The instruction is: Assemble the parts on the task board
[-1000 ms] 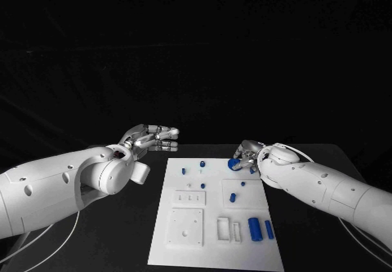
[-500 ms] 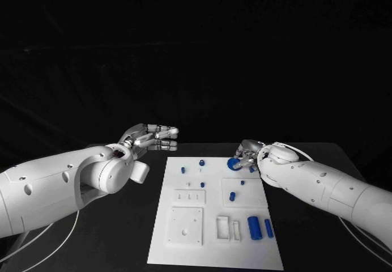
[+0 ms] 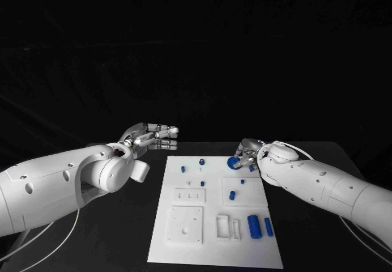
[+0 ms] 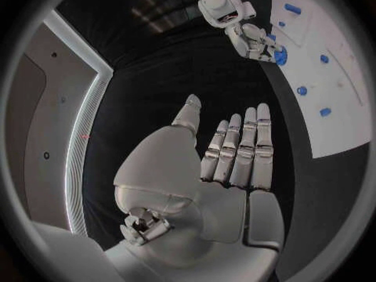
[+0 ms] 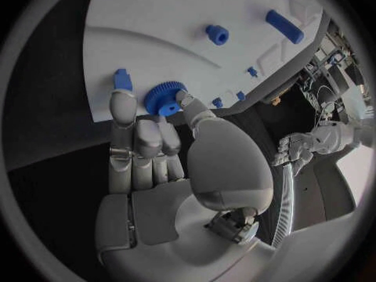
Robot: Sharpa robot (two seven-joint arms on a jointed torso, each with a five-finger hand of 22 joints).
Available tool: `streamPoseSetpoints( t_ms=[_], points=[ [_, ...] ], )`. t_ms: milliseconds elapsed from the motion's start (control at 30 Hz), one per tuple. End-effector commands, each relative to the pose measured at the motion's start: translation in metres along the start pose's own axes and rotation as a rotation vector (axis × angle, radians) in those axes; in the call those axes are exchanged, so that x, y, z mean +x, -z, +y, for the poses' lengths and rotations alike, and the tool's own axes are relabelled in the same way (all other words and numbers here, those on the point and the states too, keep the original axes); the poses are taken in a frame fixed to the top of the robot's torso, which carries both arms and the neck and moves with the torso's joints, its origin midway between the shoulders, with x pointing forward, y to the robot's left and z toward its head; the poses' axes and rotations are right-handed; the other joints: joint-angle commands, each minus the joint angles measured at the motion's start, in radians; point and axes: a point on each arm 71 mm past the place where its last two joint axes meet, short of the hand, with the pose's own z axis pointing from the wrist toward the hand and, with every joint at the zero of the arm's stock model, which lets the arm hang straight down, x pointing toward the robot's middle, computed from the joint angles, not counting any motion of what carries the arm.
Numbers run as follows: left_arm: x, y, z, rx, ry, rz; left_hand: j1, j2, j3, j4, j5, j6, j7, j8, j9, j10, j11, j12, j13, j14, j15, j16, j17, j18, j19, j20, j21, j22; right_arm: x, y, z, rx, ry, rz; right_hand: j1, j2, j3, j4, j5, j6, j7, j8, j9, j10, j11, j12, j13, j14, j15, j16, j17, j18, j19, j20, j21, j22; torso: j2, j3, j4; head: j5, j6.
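At the board's far right corner, the right hand is pinching a blue gear between its thumb and fingers; the right wrist view is showing the gear's toothed rim sitting at the board's edge, with a small blue part just beside a fingertip. Whether the gear is resting on the board or lifted just off it, I cannot tell.

Off the board's far left corner, the left hand is hovering over the black counter, holding nothing, its fingers lying straight and close together with the thumb standing apart.

Across the white board the other blue parts are lying well apart from both hands: two small pegs near the far left edge, a tiny one nearer the middle, a short peg on the raised square panel on the right, and two longer cylinders lying side by side near the near right corner. White recessed blocks are sitting in the near left part of the board.
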Motion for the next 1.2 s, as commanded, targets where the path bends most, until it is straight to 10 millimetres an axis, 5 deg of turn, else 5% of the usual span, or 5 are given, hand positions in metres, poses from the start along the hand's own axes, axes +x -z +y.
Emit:
streamPoseSetpoints(
  t_ms=[33, 300, 833, 1200],
  points=[
    [0.003, -0.001, 0.000, 0.003, 0.002, 0.020, -0.001, 0.008, -0.002, 0.005, -0.003, -0.008, 0.001, -0.004, 0.000, -0.006, -0.002, -0.001, 0.002, 0.003, 0.000, -0.001, 0.002, -0.005, 0.003, 0.001, 0.005, -0.001, 0.004, 0.000, 0.000, 0.002, 0.047, 0.025, 0.004, 0.006, 0.019, -0.011, -0.013, 0.011, 0.000, 0.003, 0.002, 0.004, 0.006, 0.006, 0.003, 0.000, 0.006, 0.005, 0.002, -0.003, 0.031, 0.007, -0.002, 0.005, 0.000, 0.0008, 0.0001, -0.001, -0.002],
    [0.002, 0.000, 0.000, 0.001, 0.002, 0.018, -0.001, 0.008, -0.002, 0.005, -0.003, -0.008, 0.001, -0.004, 0.000, -0.006, -0.002, -0.001, 0.002, 0.003, 0.000, -0.001, 0.002, -0.005, 0.003, 0.001, 0.005, -0.001, 0.006, 0.001, 0.003, -0.009, 0.107, 0.002, -0.007, 0.004, 0.089, -0.035, -0.027, 0.059, -0.002, 0.002, 0.002, 0.012, 0.011, 0.021, 0.009, 0.000, 0.010, 0.009, 0.003, -0.002, 0.033, 0.011, -0.006, 0.025, 0.000, 0.0010, -0.0004, -0.001, -0.004],
    [0.002, 0.001, 0.000, -0.001, 0.002, 0.014, -0.002, 0.007, -0.002, 0.007, -0.003, -0.011, 0.002, -0.004, 0.000, -0.007, -0.002, -0.001, 0.002, 0.004, 0.000, -0.001, 0.002, -0.005, 0.003, 0.001, 0.005, -0.001, -0.002, 0.008, 0.022, -0.057, 0.130, -0.125, -0.006, -0.002, 0.087, 0.014, -0.054, 0.105, -0.007, 0.003, 0.002, 0.033, 0.012, 0.050, 0.026, 0.001, 0.007, 0.016, 0.007, -0.006, 0.040, 0.008, 0.029, 0.076, 0.000, -0.0002, 0.0000, 0.001, -0.003],
    [0.001, 0.002, 0.000, -0.002, 0.001, 0.010, -0.002, 0.007, -0.002, 0.007, -0.003, -0.011, 0.002, -0.004, 0.000, -0.007, -0.002, -0.001, 0.002, 0.004, 0.000, -0.001, 0.002, -0.005, 0.003, 0.001, 0.005, -0.001, -0.011, 0.019, 0.056, -0.141, 0.147, -0.226, 0.000, -0.019, 0.106, 0.038, -0.061, 0.109, -0.008, 0.003, 0.002, 0.039, 0.012, 0.053, 0.028, 0.001, 0.004, 0.018, 0.007, -0.007, 0.043, 0.005, 0.028, 0.088, 0.001, 0.0012, -0.0005, 0.006, 0.003]
  ],
)
